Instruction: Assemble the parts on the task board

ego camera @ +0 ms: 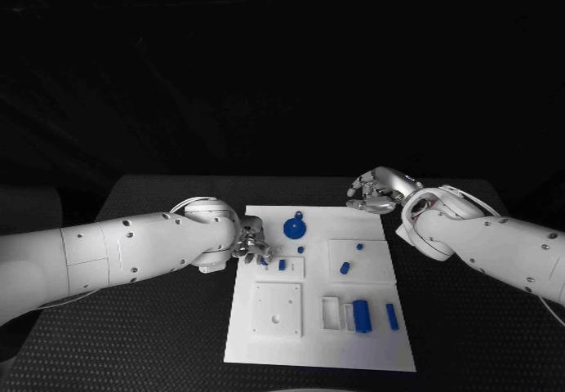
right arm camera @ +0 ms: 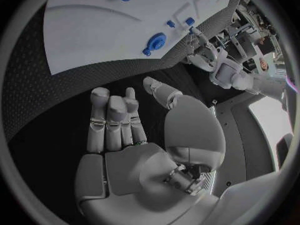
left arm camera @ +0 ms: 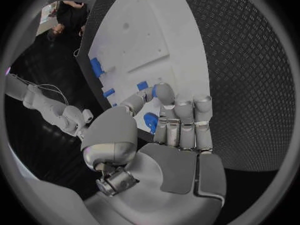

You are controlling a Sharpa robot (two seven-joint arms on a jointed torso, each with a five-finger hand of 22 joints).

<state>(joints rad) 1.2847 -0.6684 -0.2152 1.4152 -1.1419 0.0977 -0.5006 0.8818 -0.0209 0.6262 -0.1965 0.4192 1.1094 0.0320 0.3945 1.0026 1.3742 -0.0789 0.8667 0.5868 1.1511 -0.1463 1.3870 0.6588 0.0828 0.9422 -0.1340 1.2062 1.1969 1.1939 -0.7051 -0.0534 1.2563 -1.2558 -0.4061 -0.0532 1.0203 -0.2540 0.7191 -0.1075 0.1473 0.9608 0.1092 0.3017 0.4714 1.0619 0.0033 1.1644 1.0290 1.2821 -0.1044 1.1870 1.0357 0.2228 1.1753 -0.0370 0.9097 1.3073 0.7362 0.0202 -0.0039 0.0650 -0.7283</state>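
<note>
White plate: the task board (ego camera: 273,347), flat and rectangular with shallow raised square panels, lies in the middle of the table (ego camera: 141,343).
Table surface: black, with a fine diamond-tread texture.
Round part (ego camera: 295,226): blue disc with a small tab, flat on the board's far half, between the two hands.
Bar parts (ego camera: 362,315): blue, oblong, standing side by side near the board's near right corner; the widest is marked.
Small parts: a short blue peg (ego camera: 345,267) right of the board's centre; another small blue piece (ego camera: 282,264) left of centre.
Left hand (ego camera: 250,247): silver, at the board's left edge, fingers curled down; the wrist view shows a small blue part (left arm camera: 150,121) pinched between thumb and fingertips.
Right hand (ego camera: 379,190): silver, above the table just past the board's far right corner, fingers curled loosely, apart, holding nothing.
</note>
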